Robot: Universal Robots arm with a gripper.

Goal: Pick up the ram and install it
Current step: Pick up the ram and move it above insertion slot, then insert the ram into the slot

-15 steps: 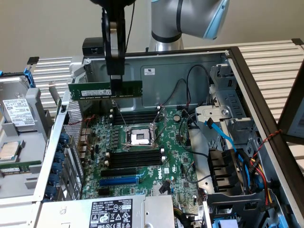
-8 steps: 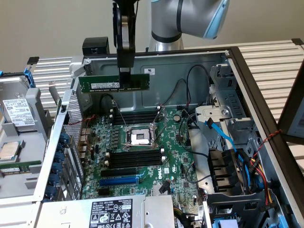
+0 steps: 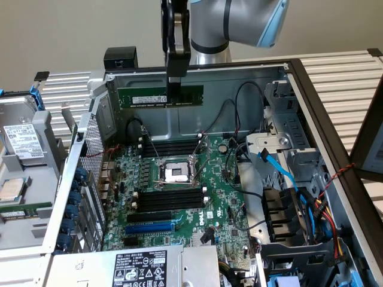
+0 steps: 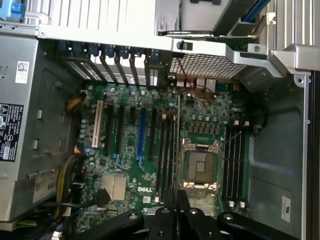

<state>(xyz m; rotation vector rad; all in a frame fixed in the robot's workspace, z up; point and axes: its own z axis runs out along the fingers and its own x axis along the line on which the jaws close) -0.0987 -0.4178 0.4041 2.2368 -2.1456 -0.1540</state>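
Pincer (image 3: pixel 174 95) clenched on ram (image 3: pixel 143 95), gripping from above near middle. Ram level, lengthwise horizontal, aloft inside open case (image 3: pixel 191 122), above motherboard (image 3: pixel 221 209). Wrist view: ram (image 4: pixel 178 140) edge-on, seemingly over black slots (image 4: pixel 167 150) beside CPU socket (image 4: pixel 200 167); exact alignment unclear.

The white slatted bench (image 3: pixel 344 81) carries an open computer case (image 3: pixel 179 122); it lies flat.

Exterior cam: raised, oblique, looking down into the open case (image 3: pixel 197 122); arm (image 3: pixel 209 30) at 12 o'clock. Wrist cam: above gripper (image 4: pixel 177 200), facing straight down, nearer. Shared field: motherboard (image 3: pixel 173 197), CPU socket (image 3: pixel 178 173).
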